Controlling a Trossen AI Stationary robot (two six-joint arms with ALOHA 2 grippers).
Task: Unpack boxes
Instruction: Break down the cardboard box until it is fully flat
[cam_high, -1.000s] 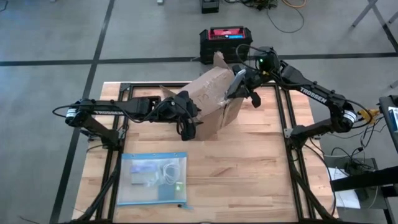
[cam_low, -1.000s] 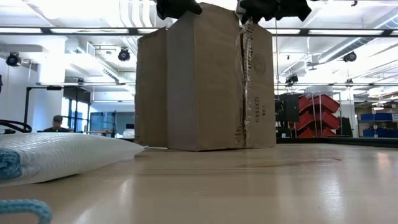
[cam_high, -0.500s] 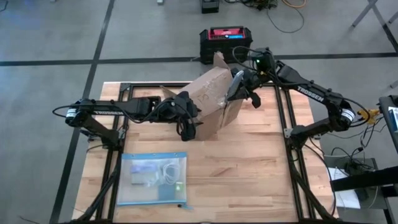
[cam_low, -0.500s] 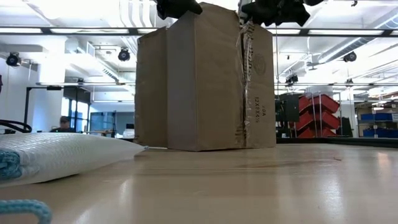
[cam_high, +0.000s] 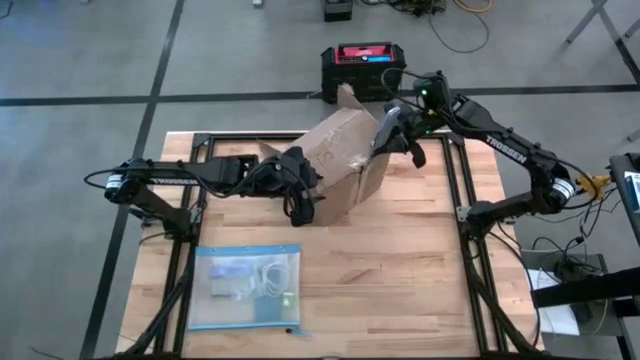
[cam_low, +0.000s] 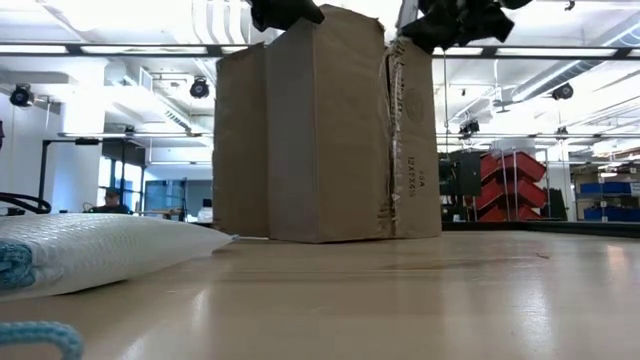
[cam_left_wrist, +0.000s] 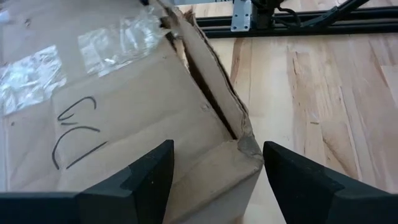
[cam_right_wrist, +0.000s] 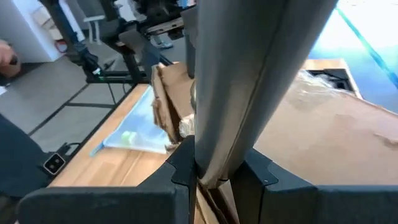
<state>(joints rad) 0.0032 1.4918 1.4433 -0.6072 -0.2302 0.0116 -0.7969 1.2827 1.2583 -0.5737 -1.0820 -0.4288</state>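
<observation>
Your right gripper (cam_right_wrist: 214, 171) has its two dark fingers (cam_right_wrist: 180, 165) pinched nearly shut on a smooth grey tool, separate from the cardboard box (cam_high: 340, 165). In the right wrist view the tool runs down between the fingers. In the high view this gripper (cam_high: 385, 130) sits at the box's upper right corner, just right of frame centre. Its wrist tilts down toward the box, and the right arm (cam_high: 500, 155) stretches back across the upper right of the frame to its base at the table's right edge.

Your left gripper (cam_left_wrist: 214, 168) stands partly open. Its fingers (cam_left_wrist: 146, 180) straddle a torn corner of the box, one over the cardboard panel with clear tape (cam_left_wrist: 43, 68) and black marker strokes, the other over bare wood. No finger visibly clamps the cardboard. In the high view this gripper (cam_high: 298, 185) lies against the box's left side at frame centre. The left arm (cam_high: 180, 175) runs nearly level from the left edge of the table (cam_high: 400, 270).

The box stands in the upper middle of the table, flaps raised. In the low view it fills the centre of the frame, resting on the tabletop, with both grippers dark at its top edge.

A clear blue-edged bag (cam_high: 245, 285) lies flat at the lower left of the table, well apart from the box. A black crate with a red top (cam_high: 362, 65) sits on the floor beyond the table's far edge.
</observation>
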